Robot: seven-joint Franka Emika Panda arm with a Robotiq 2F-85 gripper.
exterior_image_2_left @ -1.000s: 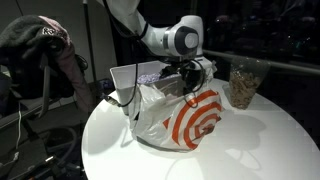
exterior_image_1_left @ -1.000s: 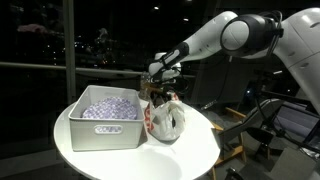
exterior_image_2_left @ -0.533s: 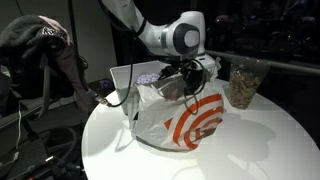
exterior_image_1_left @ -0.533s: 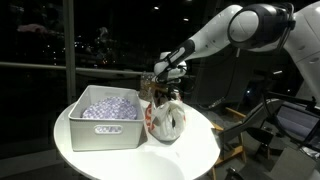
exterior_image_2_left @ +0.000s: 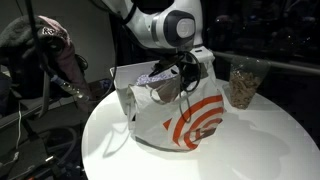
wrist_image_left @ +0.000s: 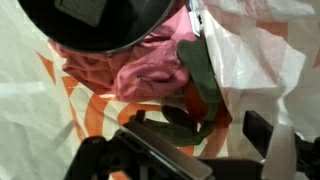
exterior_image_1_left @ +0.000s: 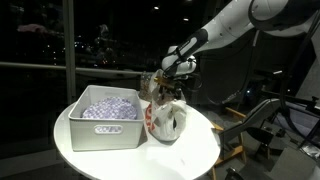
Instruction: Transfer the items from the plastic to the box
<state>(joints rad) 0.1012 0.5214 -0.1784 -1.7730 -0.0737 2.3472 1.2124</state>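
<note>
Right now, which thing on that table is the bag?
Find the round white table. Beside the white bin on it stands the bag. Only it is crinkly and translucent, with orange rings printed on it.

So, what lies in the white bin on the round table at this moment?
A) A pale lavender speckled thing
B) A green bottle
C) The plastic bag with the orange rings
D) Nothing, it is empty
A: in an exterior view a pale lavender speckled thing fills the white bin, while the plastic bag stands beside it on the table.
</note>
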